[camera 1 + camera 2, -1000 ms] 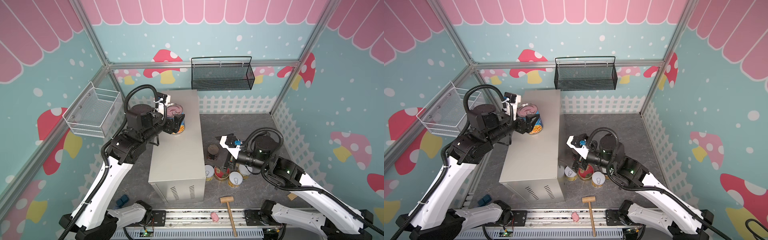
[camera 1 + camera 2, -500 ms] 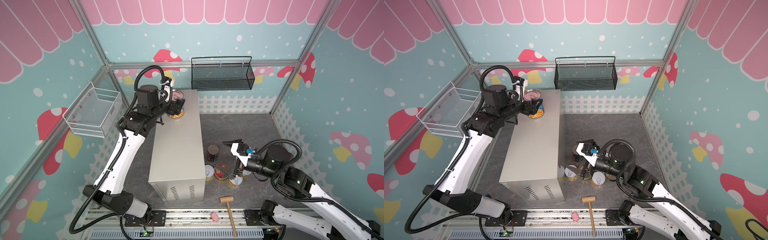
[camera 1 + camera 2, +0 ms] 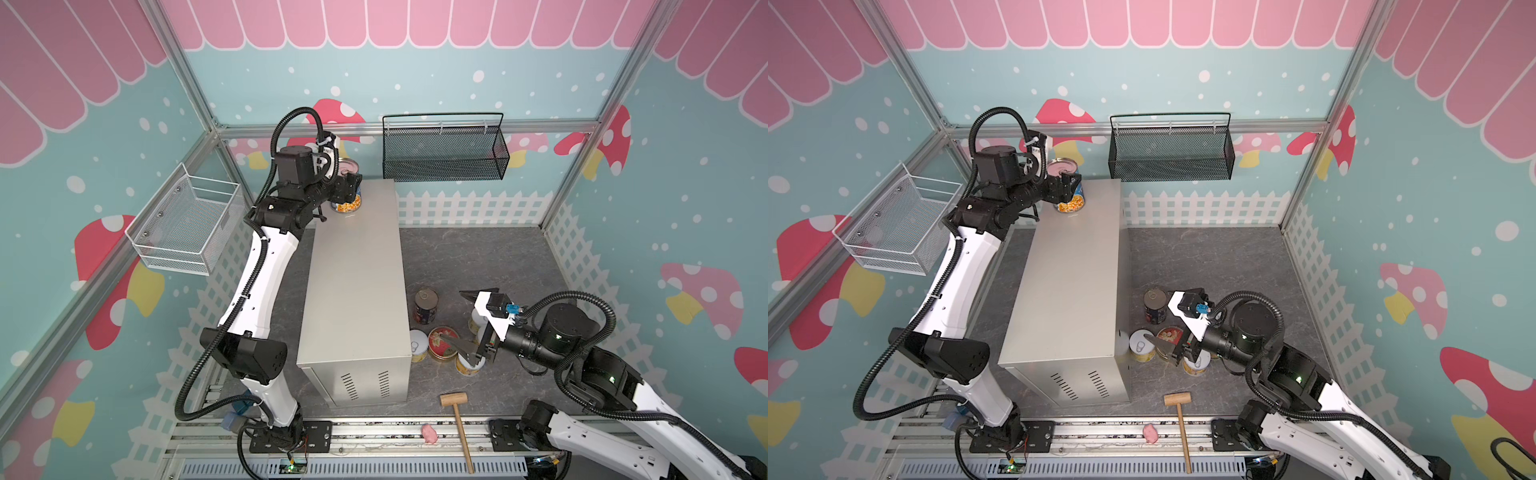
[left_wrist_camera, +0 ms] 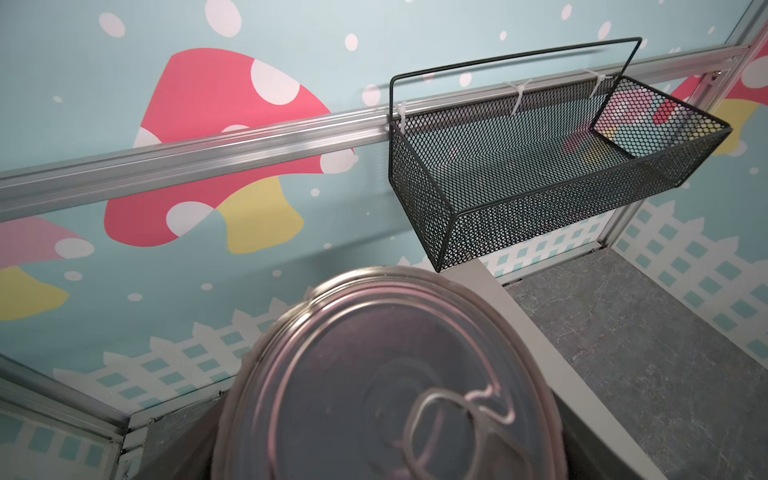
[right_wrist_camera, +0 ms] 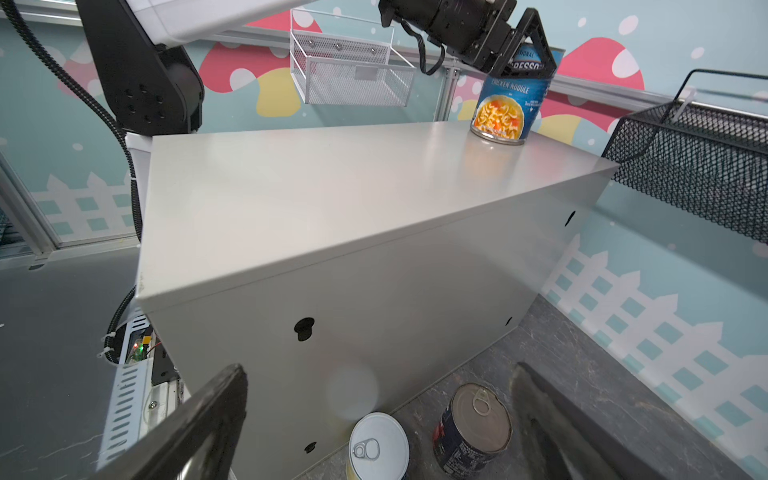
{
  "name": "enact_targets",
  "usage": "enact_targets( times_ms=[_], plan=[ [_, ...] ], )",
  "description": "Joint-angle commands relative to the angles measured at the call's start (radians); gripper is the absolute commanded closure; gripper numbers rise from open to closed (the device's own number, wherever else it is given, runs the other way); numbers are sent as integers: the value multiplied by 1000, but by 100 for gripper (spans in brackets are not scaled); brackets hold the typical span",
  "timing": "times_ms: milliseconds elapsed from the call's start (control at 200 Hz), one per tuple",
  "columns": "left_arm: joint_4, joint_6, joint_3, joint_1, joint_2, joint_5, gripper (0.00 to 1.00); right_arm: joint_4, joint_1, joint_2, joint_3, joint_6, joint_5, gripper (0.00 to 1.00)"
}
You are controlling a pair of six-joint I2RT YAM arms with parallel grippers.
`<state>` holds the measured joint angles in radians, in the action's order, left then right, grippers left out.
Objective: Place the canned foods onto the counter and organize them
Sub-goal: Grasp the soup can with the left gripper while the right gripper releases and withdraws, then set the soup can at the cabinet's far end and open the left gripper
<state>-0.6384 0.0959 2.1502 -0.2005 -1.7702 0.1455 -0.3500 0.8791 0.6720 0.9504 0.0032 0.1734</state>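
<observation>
Blue soup can (image 3: 347, 203) stands on the far corner of the table (image 3: 353, 291).
The left tool (image 3: 352, 187) holds it near its top (the right wrist view shows its bottom flat on the table; the left wrist view shows just a blurry lid (image 4: 386, 395)). The right tool (image 3: 459, 318) is wide open beside a dark can (image 3: 426, 307), a yellow can (image 3: 417, 345) and a red-lid tin (image 3: 441, 343) on the floor (image 3: 478, 257).
</observation>
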Motion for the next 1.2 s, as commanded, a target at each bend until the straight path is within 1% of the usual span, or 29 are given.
enact_targets(
  times_ms=[0,85,175,270,375,435,535,660,811,1016,1131,1191],
  plan=[
    [71,6,47,13,3,28,33,-1,5,-8,-24,25,-48,1],
    [71,5,41,21,-2,33,34,6,6,-6,-37,39,-89,1],
    [72,6,37,28,-5,39,33,9,6,8,-51,81,-226,0],
    [72,5,37,30,-9,40,32,10,6,27,-64,124,-325,1],
    [70,6,43,32,-14,45,29,7,5,55,-73,157,-379,0],
    [72,7,45,32,-12,46,25,9,6,72,-76,170,-385,0],
    [70,5,49,33,-9,53,12,20,5,88,-87,188,-389,1],
    [53,-7,72,33,-1,58,1,28,6,102,-101,210,-406,1],
    [-26,-18,122,33,22,33,1,26,4,146,-105,245,-418,0],
    [-109,-65,71,33,124,-28,1,23,2,250,-101,292,-422,1],
    [-196,-94,59,33,180,-5,1,-2,-14,333,-71,316,-406,1],
    [-235,-102,23,32,224,16,1,-19,-38,374,-51,325,-379,1]
  ],
)
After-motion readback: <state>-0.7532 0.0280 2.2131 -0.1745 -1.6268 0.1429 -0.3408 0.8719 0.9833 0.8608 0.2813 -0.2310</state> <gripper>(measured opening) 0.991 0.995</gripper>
